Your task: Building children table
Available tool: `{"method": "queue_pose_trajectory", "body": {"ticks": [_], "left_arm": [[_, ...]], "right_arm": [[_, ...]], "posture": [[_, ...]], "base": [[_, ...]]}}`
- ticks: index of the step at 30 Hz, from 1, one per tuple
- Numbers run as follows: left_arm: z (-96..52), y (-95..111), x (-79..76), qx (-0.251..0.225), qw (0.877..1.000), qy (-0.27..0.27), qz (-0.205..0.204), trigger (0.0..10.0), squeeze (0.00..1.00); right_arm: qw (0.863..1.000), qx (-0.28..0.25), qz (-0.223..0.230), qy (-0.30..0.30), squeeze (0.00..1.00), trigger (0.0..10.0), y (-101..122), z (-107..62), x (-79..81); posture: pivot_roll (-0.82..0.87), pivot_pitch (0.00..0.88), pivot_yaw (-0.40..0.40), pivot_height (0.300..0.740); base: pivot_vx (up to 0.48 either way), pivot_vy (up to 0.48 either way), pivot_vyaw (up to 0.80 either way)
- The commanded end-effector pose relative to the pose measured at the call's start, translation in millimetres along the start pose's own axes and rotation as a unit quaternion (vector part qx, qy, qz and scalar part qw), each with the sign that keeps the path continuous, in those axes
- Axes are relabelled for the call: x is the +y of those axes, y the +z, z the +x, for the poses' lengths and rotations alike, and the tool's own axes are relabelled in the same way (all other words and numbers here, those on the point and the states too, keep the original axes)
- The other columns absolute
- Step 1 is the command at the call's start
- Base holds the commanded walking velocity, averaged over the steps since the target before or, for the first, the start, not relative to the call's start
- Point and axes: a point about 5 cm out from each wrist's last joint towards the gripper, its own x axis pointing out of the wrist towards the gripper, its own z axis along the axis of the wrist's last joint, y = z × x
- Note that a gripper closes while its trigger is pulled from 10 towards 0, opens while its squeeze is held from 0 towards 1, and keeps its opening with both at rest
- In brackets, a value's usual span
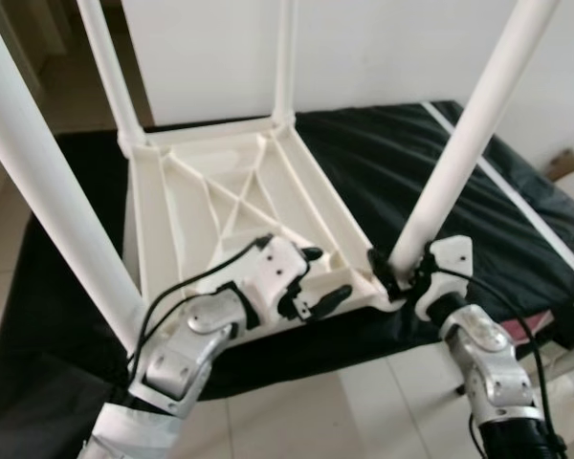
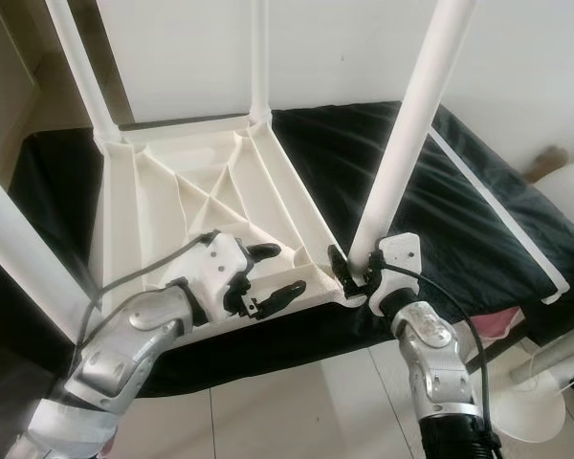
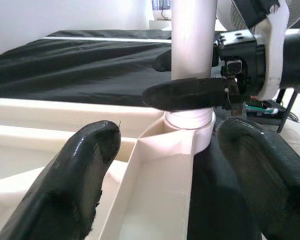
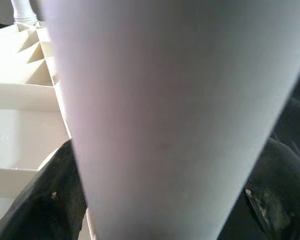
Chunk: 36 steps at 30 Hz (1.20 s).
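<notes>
I read the build as near complete: the white tabletop (image 1: 234, 206) lies upside down on a black cloth (image 1: 478, 201), ribs facing up, with four legs standing in its corner sockets. Whether each leg is fully seated I cannot confirm; the near-right one appears to be the step in hand, and turning the table upright remains.

Nearest me, the right gripper (image 1: 399, 273) is clamped on the base of the near-right leg (image 1: 469, 129), just above the socket collar (image 3: 190, 122). In the right wrist view the leg passes between the two fingers, one on each side.

Just beside it, the left gripper (image 1: 311, 279) rests over the tabletop's near edge with its fingers apart, holding nothing; they straddle a rib that leads to that same socket.

The near-left leg (image 1: 53, 182) rises beside my left arm. Farther off stand the far-left leg (image 1: 110, 72) and the far-right leg (image 1: 285, 57).
</notes>
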Motion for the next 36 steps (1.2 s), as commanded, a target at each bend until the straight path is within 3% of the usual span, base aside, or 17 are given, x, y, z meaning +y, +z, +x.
{"method": "queue_pose_trajectory", "body": {"ticks": [1, 5, 6, 7, 8, 9, 10, 11, 12, 21, 22, 23, 24, 30, 33, 36], "left_arm": [[-3.3, -2, -1.3, 0.008, 1.0, -0.003, 0.009, 10.0, 0.0], [-4.3, -5, -6.5, 0.014, 1.0, -0.017, 0.004, 10.0, 0.0], [-4.2, -7, -8.9, 0.015, 1.0, -0.021, 0.003, 10.0, 0.0], [-4.2, -7, -8.9, 0.015, 1.0, -0.021, 0.003, 10.0, 0.0], [-2.4, -7, -10.4, 0.014, 1.0, -0.022, 0.004, 10.0, 0.0], [-2.4, -7, -10.4, 0.014, 1.0, -0.022, 0.004, 10.0, 0.0], [-0.5, -7, -11.1, 0.013, 1.0, -0.022, 0.005, 10.0, 0.0], [-0.5, -7, -11.1, 0.013, 1.0, -0.022, 0.005, 10.0, 0.0], [1.7, -7, -11.0, 0.013, 1.0, -0.022, 0.009, 10.0, 0.0], [5.4, -6, -5.8, 0.013, 1.0, -0.015, 0.023, 10.0, 0.0], [5.6, -8, -2.8, 0.021, 0.999, -0.001, 0.027, 10.0, 0.0], [5.6, -8, -2.8, 0.021, 0.999, -0.001, 0.027, 10.0, 0.0], [5.4, -9, -2.6, 0.022, 0.999, 0.002, 0.028, 10.0, 0.0], [5.1, -10, -3.9, 0.023, 0.999, 0.003, 0.026, 10.0, 0.0], [6.4, -17, -3.6, 0.04, 0.999, 0.012, 0.022, 10.0, 0.0], [6.7, -19, -3.1, 0.043, 0.999, 0.016, 0.021, 10.0, 0.0]], "right_arm": [[0.999, 0.012, -0.005, 0.032, 0.0, 10.0, -5, 1.0, -2.3], [0.997, 0.023, -0.006, 0.073, 0.0, 10.0, -8, 1.9, -5.1], [0.996, 0.027, -0.007, 0.09, 0.0, 9.2, -9, 3.1, -6.0], [0.996, 0.027, -0.007, 0.09, 0.0, 9.2, -9, 3.1, -6.0], [0.994, 0.026, -0.019, 0.101, 0.0, 3.4, -8, 5.7, -7.4], [0.994, 0.026, -0.019, 0.101, 0.0, 3.4, -8, 5.7, -7.4], [0.994, 0.027, -0.023, 0.108, 0.0, 1.0, -7, 7.7, -8.5], [0.994, 0.027, -0.023, 0.108, 0.0, 1.0, -7, 7.7, -8.5], [0.993, 0.029, -0.03, 0.114, 0.0, 0.0, -8, 9.1, -9.0], [0.991, 0.042, -0.032, 0.12, 0.0, 0.0, -15, 4.7, -9.5], [0.993, 0.044, -0.022, 0.106, 0.0, 7.0, -19, 1.2, -9.1], [0.993, 0.044, -0.022, 0.106, 0.0, 7.0, -19, 1.2, -9.1], [0.994, 0.041, -0.012, 0.096, 0.0, 10.0, -20, -0.1, -8.6], [0.998, 0.021, 0.008, 0.062, 0.0, 10.0, -18, -2.0, -8.8], [1.0, 0.019, 0.021, 0.002, 0.0, 10.0, -20, -5.4, -7.8], [0.999, 0.022, 0.023, -0.011, 0.0, 10.0, -21, -5.9, -7.1]], "posture": [[-0.04, 0.055, -0.036, 0.74], [-0.04, 0.035, -0.036, 0.74], [-0.04, 0.03, -0.035, 0.74], [-0.04, 0.03, -0.035, 0.74], [-0.04, 0.017, -0.033, 0.74], [-0.04, 0.017, -0.033, 0.74], [-0.04, 0.011, -0.033, 0.74], [-0.04, 0.011, -0.033, 0.74], [-0.04, 0.002, -0.033, 0.74], [-0.04, 0.0, -0.033, 0.74], [-0.04, 0.0, -0.032, 0.74], [-0.04, 0.0, -0.032, 0.74], [-0.04, 0.0, -0.031, 0.74], [-0.05, 0.0, -0.029, 0.74], [-0.07, 0.0, -0.031, 0.74], [-0.07, 0.0, -0.031, 0.74]], "base": [[0.0, 0.0, 0.0], [0.0, 0.0, 0.0], [0.0, 0.0, 0.0], [0.0, 0.0, 0.0], [0.0, 0.0, 0.0], [0.0, 0.0, 0.0], [0.0, 0.0, 0.0], [0.0, 0.0, 0.0], [0.0, 0.0, 0.0], [0.0, 0.0, 0.0], [0.0, 0.0, 0.0], [0.0, 0.0, 0.0], [0.0, 0.0, 0.0], [0.0, 0.0, 0.0], [0.0, 0.0, 0.0], [0.0, 0.0, 0.0]]}}
